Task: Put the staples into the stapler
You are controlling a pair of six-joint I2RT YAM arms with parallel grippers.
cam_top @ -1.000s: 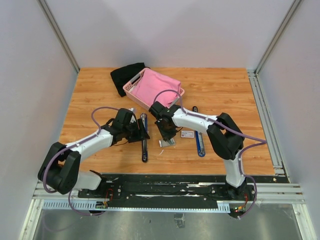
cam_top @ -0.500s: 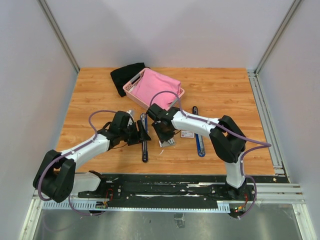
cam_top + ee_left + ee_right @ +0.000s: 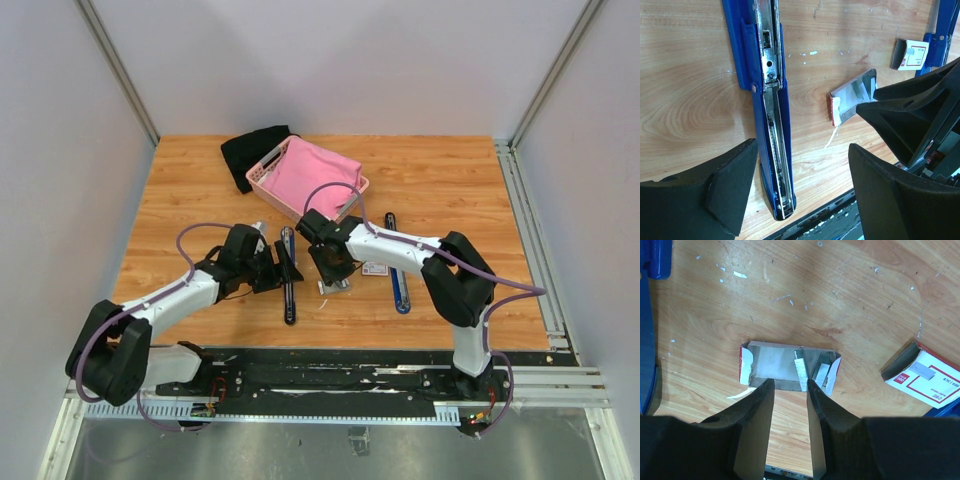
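The blue stapler [image 3: 771, 115] lies opened flat on the wood, its metal staple channel bare. Its near tip sits between the wide-apart fingers of my open left gripper [image 3: 802, 167], untouched. In the top view the stapler [image 3: 289, 300] runs toward the front edge beside the left gripper [image 3: 283, 268]. The staples [image 3: 801, 371] are short silvery strips lying in an open carton tray [image 3: 770, 365]. My right gripper [image 3: 788, 386] hovers at the tray's near wall, fingers narrowly parted with only bare wood between them. One fingertip [image 3: 812, 390] is next to a strip.
The white carton sleeve with red print [image 3: 925, 377] lies right of the tray. A second long blue stapler [image 3: 400, 285] lies beyond it. A pink basket [image 3: 305, 178] and black cloth [image 3: 250, 150] sit at the back. White scraps dot the wood.
My left gripper's fingers have spread wider around the stapler's end. My right gripper has shifted a little over the tray and its fingers have parted slightly.
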